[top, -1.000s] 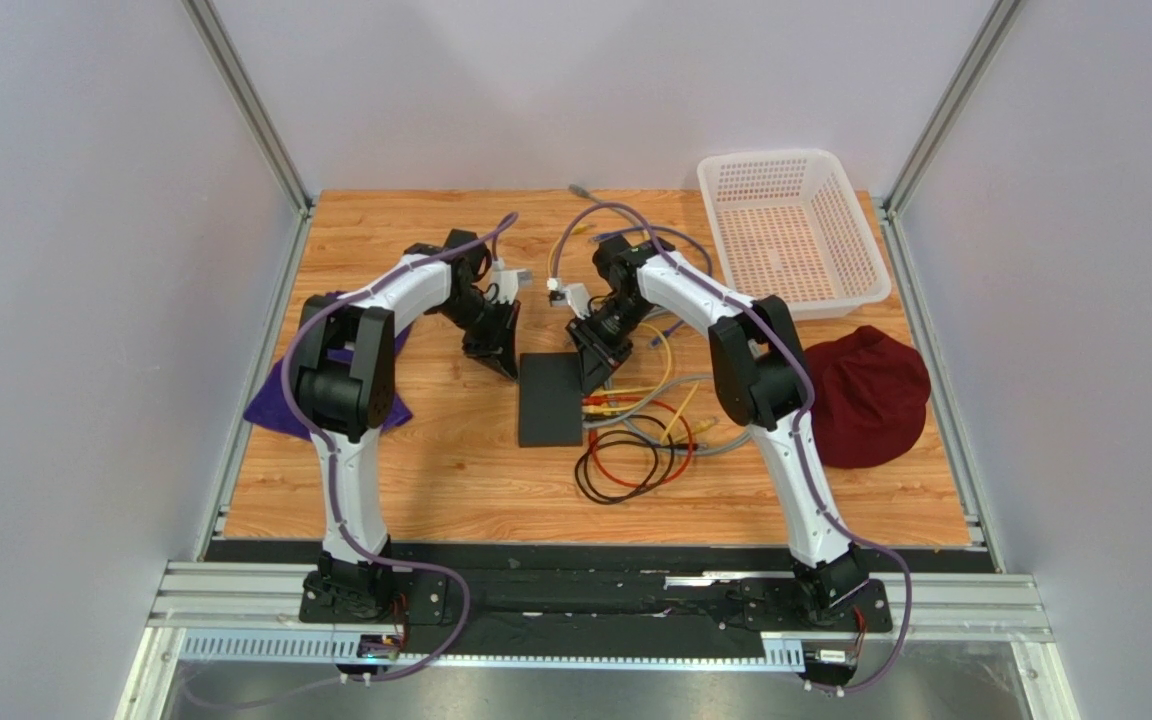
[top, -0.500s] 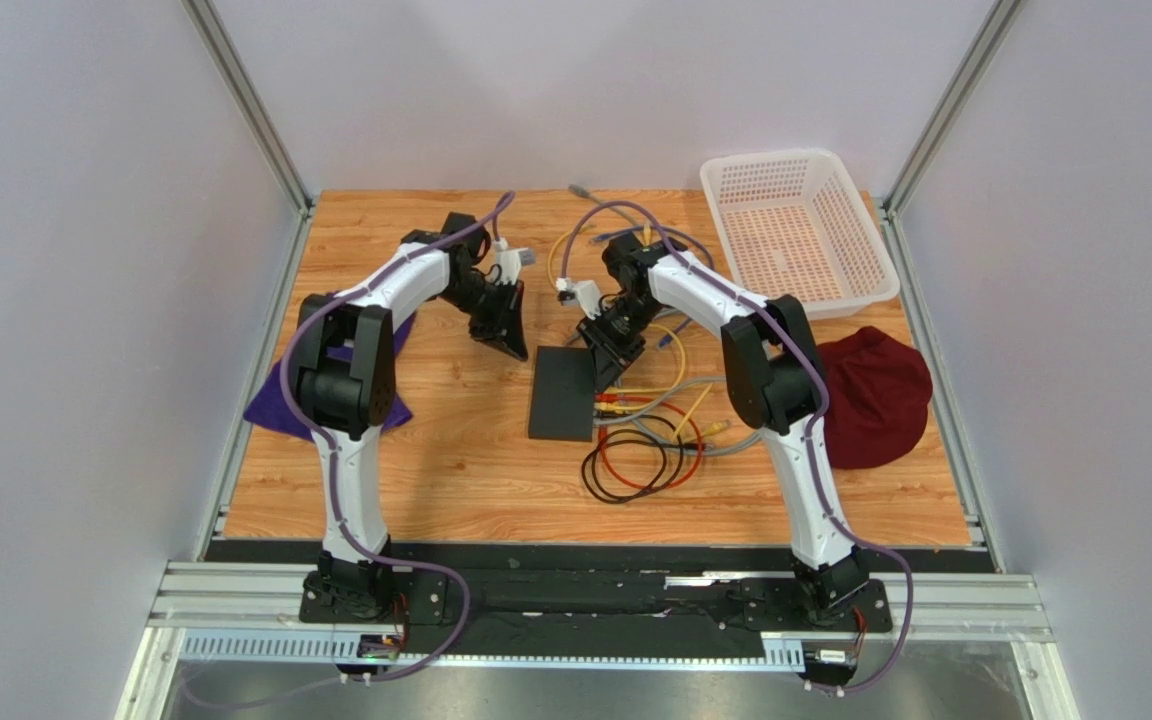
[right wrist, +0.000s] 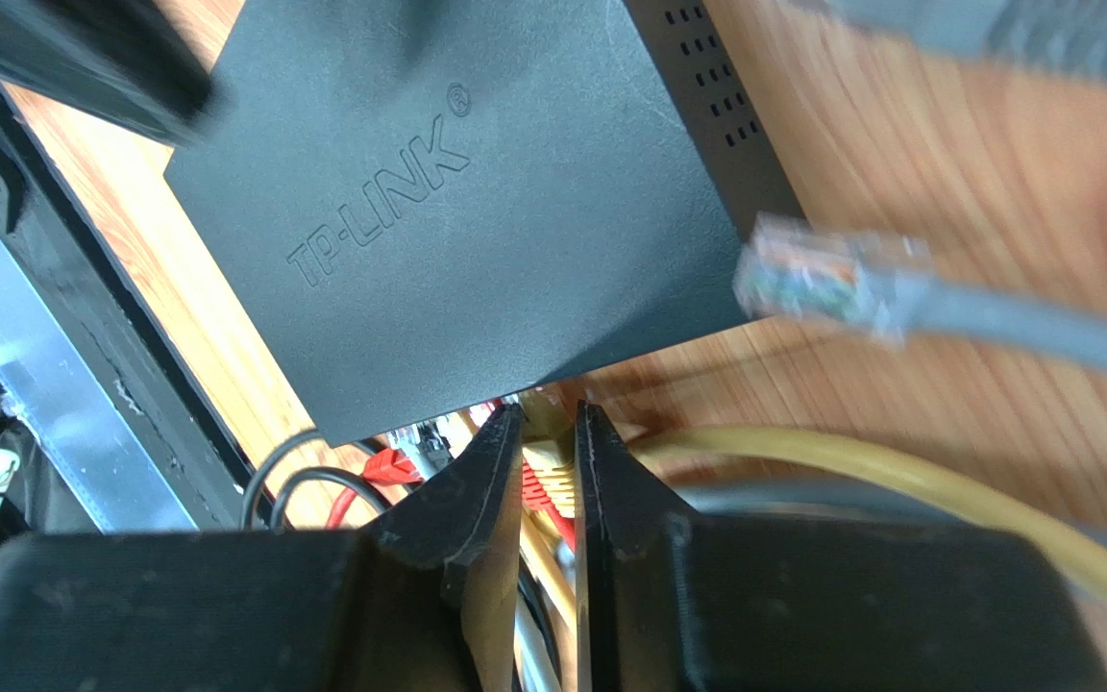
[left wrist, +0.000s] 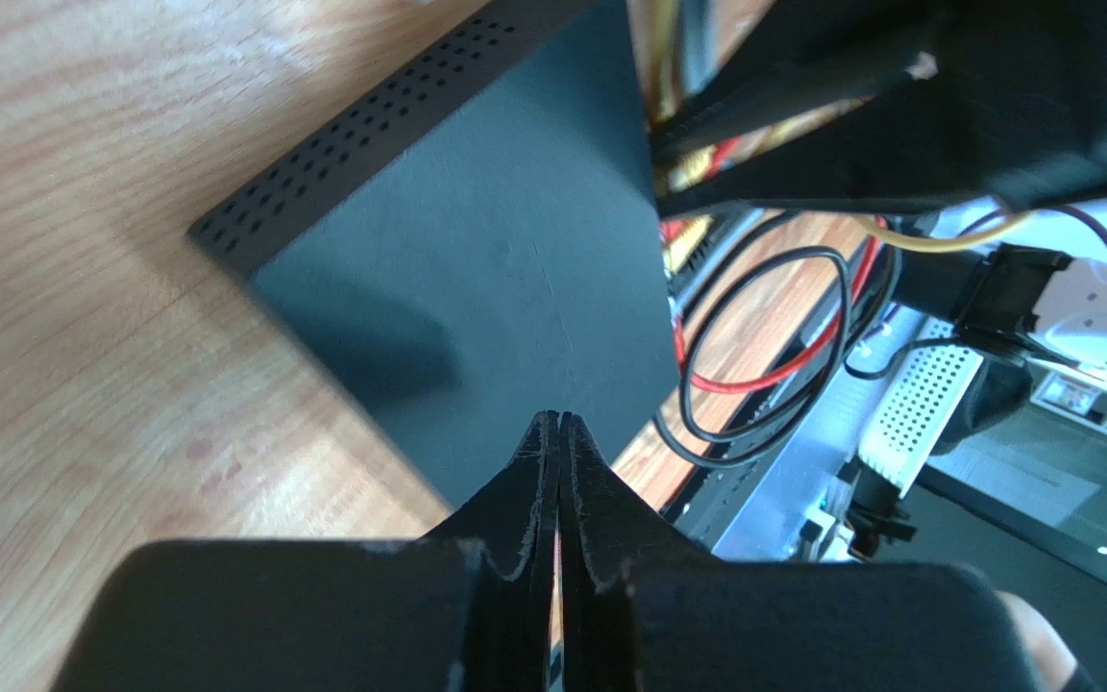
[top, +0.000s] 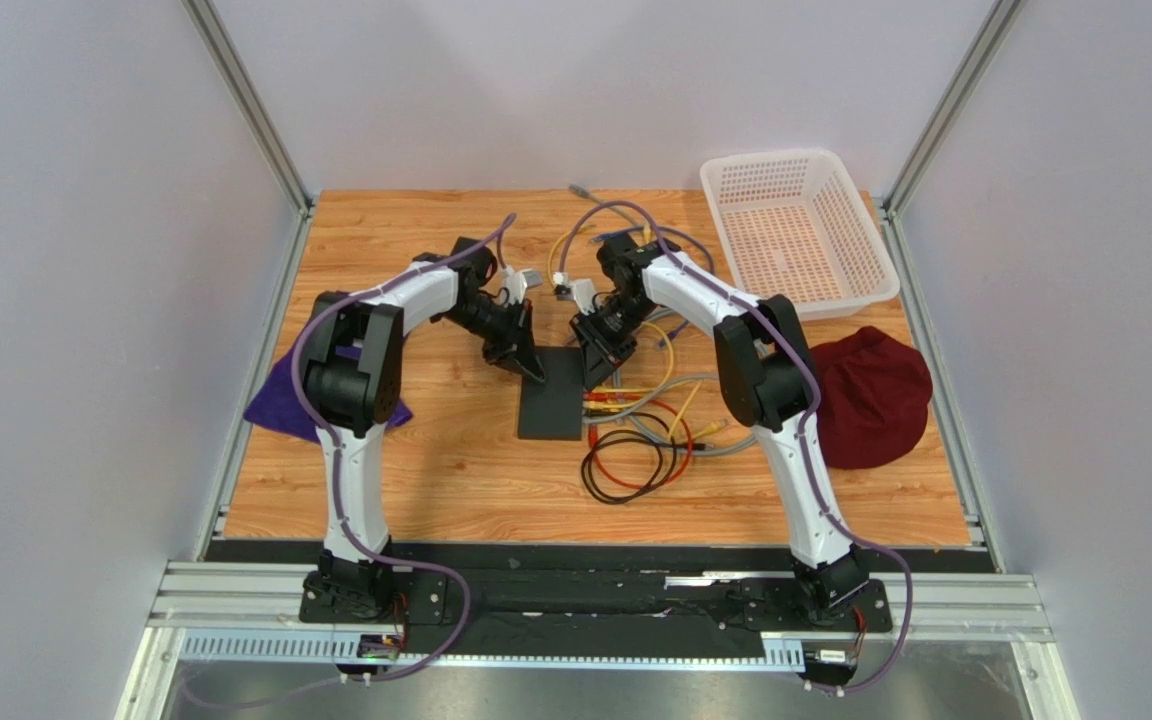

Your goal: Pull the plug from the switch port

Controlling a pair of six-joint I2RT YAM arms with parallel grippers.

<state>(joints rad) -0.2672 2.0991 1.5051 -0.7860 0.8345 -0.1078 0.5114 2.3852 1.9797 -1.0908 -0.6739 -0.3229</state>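
Switch (top: 551, 395) lies flat near the middle of the wooden table (top: 432, 465), a matte black box with TP-LINK printed on its top and rows of small vent holes along one short side. Its socket edge faces the right arm's side, and yellow, red, grey and black cables leave it there.

At that edge a yellow plug (right wrist: 548, 469) sits between the fingers of the right gripper (right wrist: 551, 426). The jaws stand only a narrow gap apart and are closed on the plug. Its yellow cable (right wrist: 834, 469) runs off to the right in the wrist view. The fingers hide the port, so it cannot be told whether the plug sits in it. A red plug (right wrist: 389, 466) lies just beside it.

On the other side, the left gripper (left wrist: 559, 433) has its fingers pressed together and holds nothing. Its tip is over the switch's top near the far left corner; whether it touches the surface cannot be told.

A grey cable with a loose clear plug (right wrist: 819, 277) shows blurred beside the switch's far corner. Black and red cable loops (top: 635, 455) lie on the table just right of the switch, toward the near side.

A white basket (top: 793, 233) stands at the far right corner. A dark red cloth (top: 868, 398) lies near the right edge, and a purple cloth (top: 279, 405) lies under the left arm.
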